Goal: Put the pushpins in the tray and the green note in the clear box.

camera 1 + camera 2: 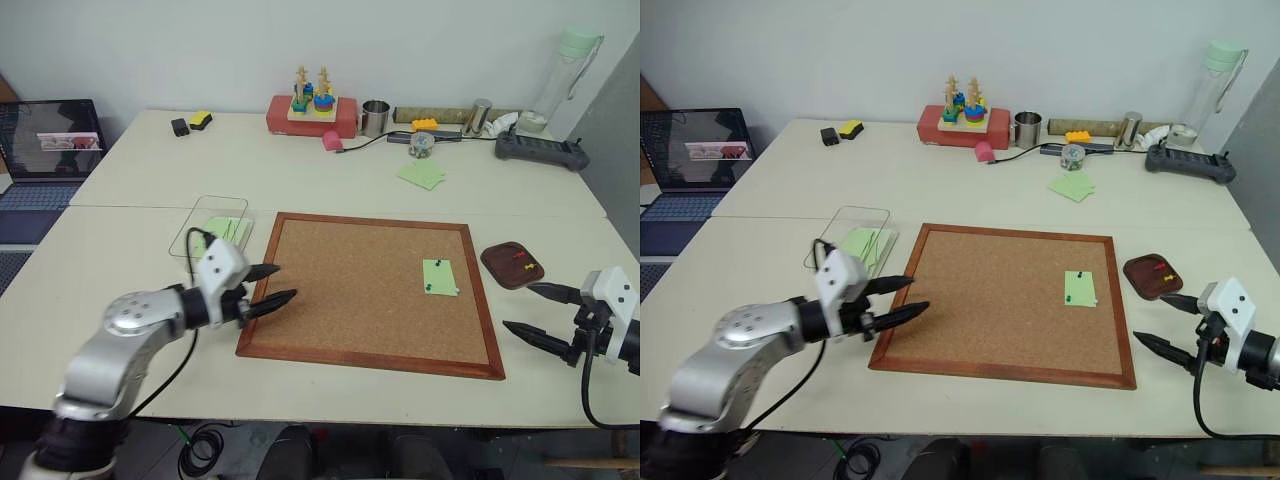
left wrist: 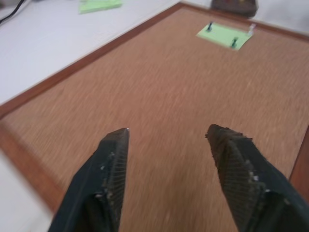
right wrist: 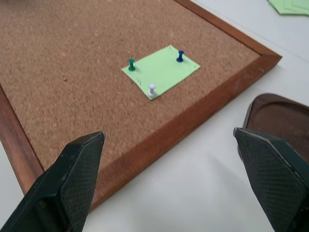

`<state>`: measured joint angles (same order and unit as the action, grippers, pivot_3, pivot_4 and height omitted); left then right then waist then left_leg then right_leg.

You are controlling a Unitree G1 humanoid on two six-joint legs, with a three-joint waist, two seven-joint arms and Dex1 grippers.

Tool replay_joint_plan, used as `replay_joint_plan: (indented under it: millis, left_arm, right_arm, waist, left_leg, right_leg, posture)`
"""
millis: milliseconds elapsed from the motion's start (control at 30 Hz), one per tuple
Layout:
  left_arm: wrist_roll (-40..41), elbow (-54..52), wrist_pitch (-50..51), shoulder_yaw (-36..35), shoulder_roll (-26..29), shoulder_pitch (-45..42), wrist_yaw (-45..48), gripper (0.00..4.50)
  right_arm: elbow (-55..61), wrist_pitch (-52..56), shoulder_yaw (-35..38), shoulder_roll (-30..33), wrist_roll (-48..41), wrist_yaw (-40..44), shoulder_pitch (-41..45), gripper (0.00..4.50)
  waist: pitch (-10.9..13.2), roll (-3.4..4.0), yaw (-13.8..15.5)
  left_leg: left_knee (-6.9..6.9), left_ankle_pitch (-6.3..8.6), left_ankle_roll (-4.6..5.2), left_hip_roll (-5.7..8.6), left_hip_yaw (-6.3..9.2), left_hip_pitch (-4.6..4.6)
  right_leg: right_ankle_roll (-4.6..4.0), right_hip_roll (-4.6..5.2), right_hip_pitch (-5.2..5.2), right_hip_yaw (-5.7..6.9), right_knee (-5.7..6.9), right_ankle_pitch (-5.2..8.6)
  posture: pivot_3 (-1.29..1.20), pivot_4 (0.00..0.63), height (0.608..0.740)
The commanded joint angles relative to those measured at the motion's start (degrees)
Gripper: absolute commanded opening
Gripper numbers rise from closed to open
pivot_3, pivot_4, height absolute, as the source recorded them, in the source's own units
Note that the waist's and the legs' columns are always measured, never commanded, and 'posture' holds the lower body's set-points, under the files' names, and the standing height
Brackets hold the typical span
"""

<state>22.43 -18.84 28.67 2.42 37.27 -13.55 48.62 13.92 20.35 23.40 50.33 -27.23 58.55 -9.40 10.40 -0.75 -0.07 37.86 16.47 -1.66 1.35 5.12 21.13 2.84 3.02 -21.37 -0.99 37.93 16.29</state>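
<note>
No readable writing; I see the green note [image 3: 161, 70] pinned to the corkboard [image 1: 350, 300] (three pushpins [image 3: 152, 88]), both grippers spread, empty.

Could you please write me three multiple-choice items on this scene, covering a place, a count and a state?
1. Where is the green note?
A. on the corkboard
B. in the clear box
C. in the tray

2. How many pushpins hold it?
A. one
B. three
C. five

3. How does the right gripper stand?
A. shut on a pin
B. shut, empty
C. open, empty

Answers: 1 A, it lies pinned on the cork. 2 B, the right wrist view shows green, blue and white pins. 3 C, its fingers stand wide apart with nothing between.
</note>
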Motion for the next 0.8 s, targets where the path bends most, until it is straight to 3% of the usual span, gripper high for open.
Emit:
replay_joint_plan:
  millis: [33, 367, 800]
  left_arm:
    - [-4.5, 4.5, -3.6, 6.0, -5.1, -4.9, -2.0, 1.76]
    - [-12.6, 21.6, -13.5, 14.1, -17.3, -12.4, -3.7, 0.00]
    - [-15.1, 32.1, -17.6, 14.6, -22.0, -11.5, -3.4, 0.00]
  right_arm:
    - [3.4, 1.2, -0.5, -1.2, -1.7, -1.9, 2.2, 4.50]
    - [-0.1, 0.2, -7.7, -3.5, 1.3, -4.8, 11.5, 4.50]
    - [-18.1, -2.2, -21.6, -8.8, 12.4, -8.2, 30.3, 4.50]
  waist:
    - [0.0, -0.01, -0.1]
    - [0.0, -0.05, -0.1]
    - [0.0, 0.03, -0.1]
  left_leg:
    - [0.00, 0.00, 0.00, 0.01, 0.00, 0.01]
    - [0.08, -0.01, 0.00, 0.07, -0.03, 0.02]
    - [0.08, -0.02, -0.01, 0.08, -0.04, -0.03]
  right_leg:
    - [0.00, -0.02, -0.02, 0.00, 0.01, 0.00]
    - [0.08, -0.02, -0.02, -0.02, 0.03, -0.05]
    - [0.08, 0.02, -0.03, -0.01, 0.07, -0.05]
  posture:
    - [0.00, 0.150, 0.740]
    - [0.00, 0.150, 0.740]
    - [0.00, 0.150, 0.740]
